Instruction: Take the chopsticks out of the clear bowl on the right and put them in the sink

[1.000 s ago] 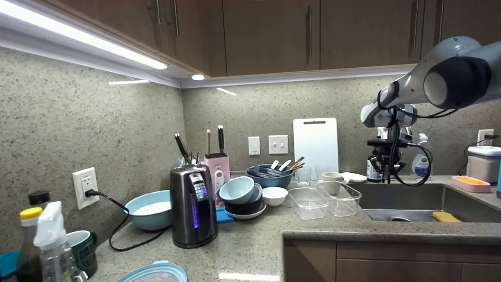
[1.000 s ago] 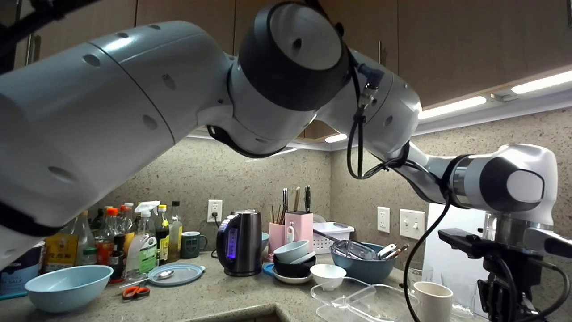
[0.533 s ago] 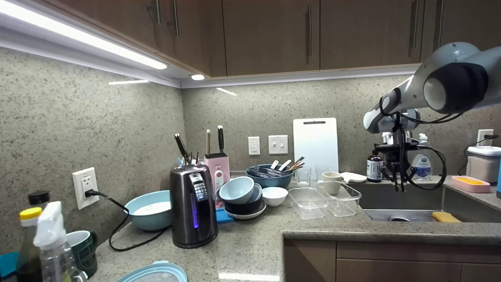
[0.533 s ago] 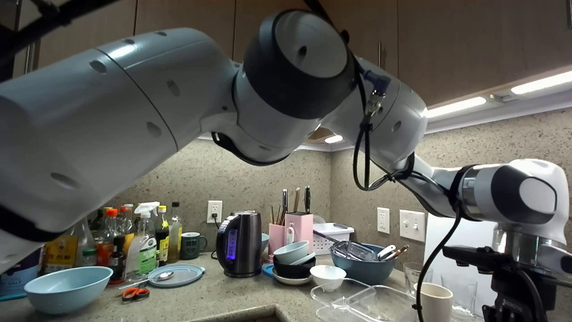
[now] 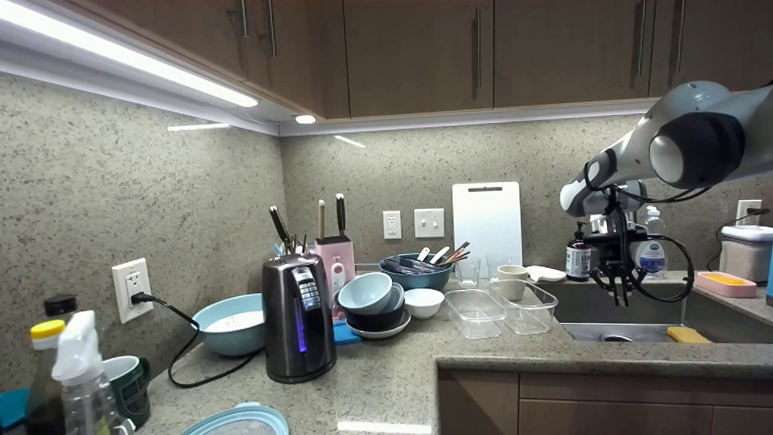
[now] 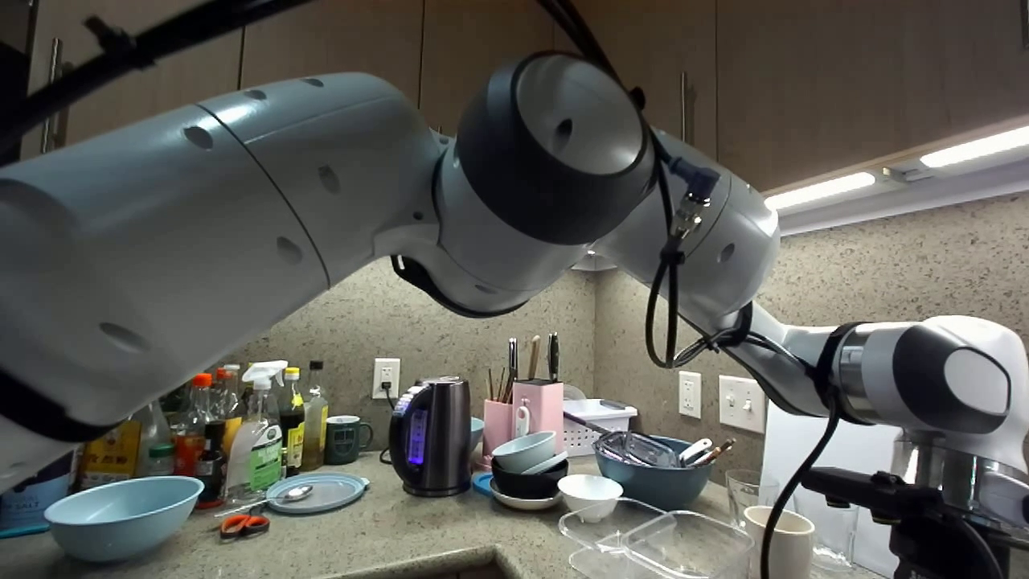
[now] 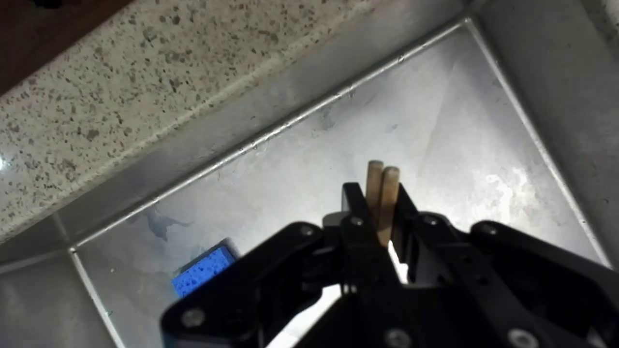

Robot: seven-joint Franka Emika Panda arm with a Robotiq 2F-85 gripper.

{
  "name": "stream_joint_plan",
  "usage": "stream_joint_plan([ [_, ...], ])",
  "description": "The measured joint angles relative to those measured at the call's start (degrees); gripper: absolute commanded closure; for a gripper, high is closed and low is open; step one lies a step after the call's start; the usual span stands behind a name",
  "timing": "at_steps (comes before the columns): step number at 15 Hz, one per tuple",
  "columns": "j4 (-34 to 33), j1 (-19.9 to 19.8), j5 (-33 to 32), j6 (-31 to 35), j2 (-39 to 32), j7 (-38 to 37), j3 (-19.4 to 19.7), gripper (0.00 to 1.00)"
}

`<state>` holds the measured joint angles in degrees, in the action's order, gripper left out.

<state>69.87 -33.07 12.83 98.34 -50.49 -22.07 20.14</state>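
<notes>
My gripper (image 7: 371, 193) is shut on a pair of thin light-brown chopsticks (image 7: 382, 193) in the wrist view; their blunt ends stick out past the fingertips. In an exterior view the gripper (image 5: 620, 300) points down over the steel sink (image 5: 580, 302), with its fingertips a little above counter level. The chopsticks are too small to make out there. The sink floor (image 7: 309, 183) lies below the gripper in the wrist view. Two see-through containers stand left of the sink, the right one (image 5: 532, 325) beside its edge; their rims look rectangular rather than round. In an exterior view the fingertips are out of frame.
A sponge (image 5: 688, 334) lies in the sink; a blue block (image 7: 203, 270) shows on the sink floor. A beige mug (image 5: 512, 281), a soap bottle (image 5: 578, 260) and a detergent bottle (image 5: 652, 254) stand near. A blue bowl (image 5: 416, 280) holds utensils. The counter edge (image 7: 159, 87) borders the sink.
The arm has come down. In an exterior view the gripper has moved lower and a little to the right, deeper over the sink; it seems to have kept the same closed shape.
</notes>
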Motion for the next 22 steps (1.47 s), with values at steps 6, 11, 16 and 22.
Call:
stream_joint_plan([
  [6, 0.3, 5.8, -0.2, 6.5, -0.8, -2.1, 0.1, 0.96],
  [11, 0.2, 10.5, -1.4, 6.5, -2.1, -2.2, 0.4, 0.96],
  [16, -0.8, 9.8, -4.6, 4.4, -4.2, -2.2, 0.4, 0.6],
  [22, -3.4, 8.2, -5.8, 0.2, -5.6, -2.2, 0.4, 0.27],
])
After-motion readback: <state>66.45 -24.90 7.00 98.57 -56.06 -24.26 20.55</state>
